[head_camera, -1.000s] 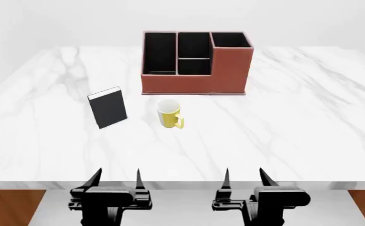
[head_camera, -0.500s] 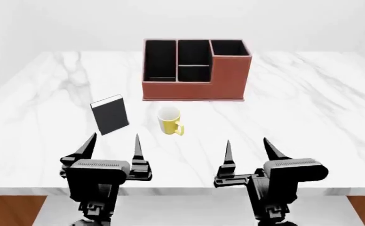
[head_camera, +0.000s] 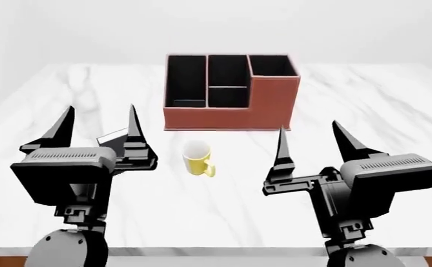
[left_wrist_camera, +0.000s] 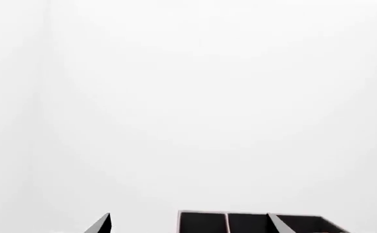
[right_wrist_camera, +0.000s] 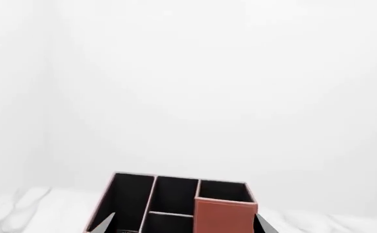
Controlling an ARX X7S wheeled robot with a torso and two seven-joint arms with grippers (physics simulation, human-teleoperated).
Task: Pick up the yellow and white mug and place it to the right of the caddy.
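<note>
The yellow and white mug (head_camera: 197, 158) stands upright on the marble table (head_camera: 372, 105), just in front of the reddish-brown caddy (head_camera: 231, 94), with its handle toward me. My left gripper (head_camera: 101, 110) hovers open to the left of the mug, nothing between its fingers. On the mug's right, my right gripper (head_camera: 309, 128) hovers open and empty too. In the right wrist view the caddy (right_wrist_camera: 175, 204) lies ahead between the fingertips (right_wrist_camera: 107, 222). Only the caddy's top edge (left_wrist_camera: 240, 222) shows in the left wrist view. Neither wrist view shows the mug.
A small black upright book (head_camera: 112, 136) stands left of the mug, mostly hidden behind my left gripper. Bare marble runs to the right of the caddy. The table's near edge lies just below my grippers.
Both grippers have risen and moved forward over the table, staying open. The left one now covers most of the black book. The head view has shifted, so the caddy sits lower in it.
</note>
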